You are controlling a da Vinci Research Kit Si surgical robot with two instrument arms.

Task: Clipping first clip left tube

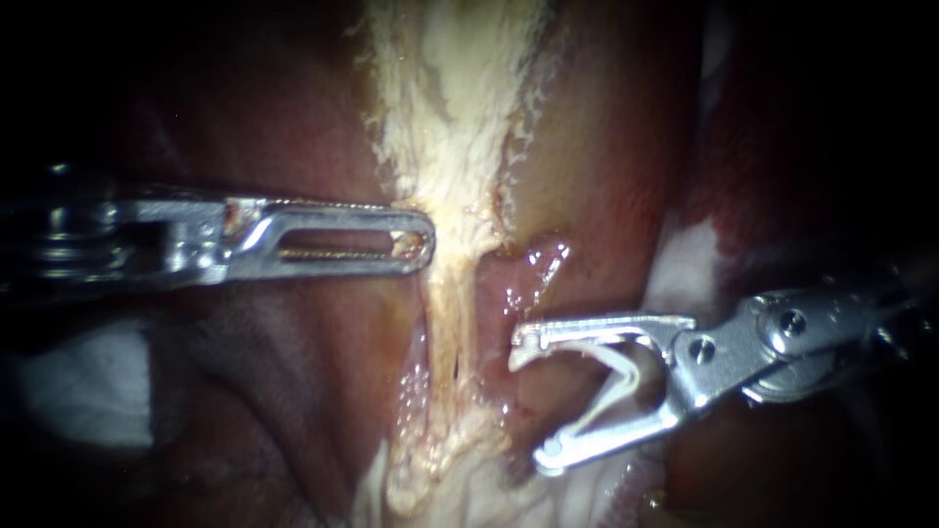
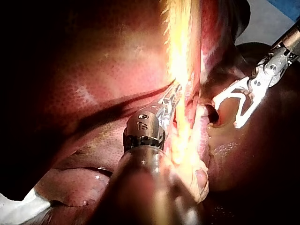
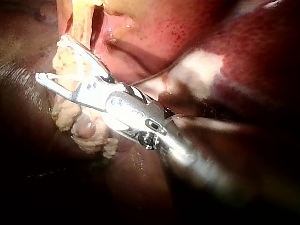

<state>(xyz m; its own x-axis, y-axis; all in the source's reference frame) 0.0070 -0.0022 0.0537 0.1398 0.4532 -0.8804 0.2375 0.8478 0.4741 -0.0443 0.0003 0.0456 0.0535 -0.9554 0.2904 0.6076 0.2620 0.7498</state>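
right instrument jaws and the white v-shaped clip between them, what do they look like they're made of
The right instrument has jaws that look like bare polished metal, probably steel: silvery, with bright glints and a screw head at the hinge. The clip held between them looks like white plastic rather than metal: opaque and matt, with no mirror glints, though sight alone cannot confirm that.

We recorded the silver metal right instrument (image 3: pixel 50 56) with its two slender jaws spread and a thin white clip (image 3: pixel 70 74) seated between them. The jaws overlapped a lumpy pale yellow strand of fatty tissue (image 3: pixel 70 119); contact could not be confirmed. Beside the instrument lay glistening dark red liver (image 3: pixel 154 33), which bore one whitish patch (image 3: pixel 201 70).
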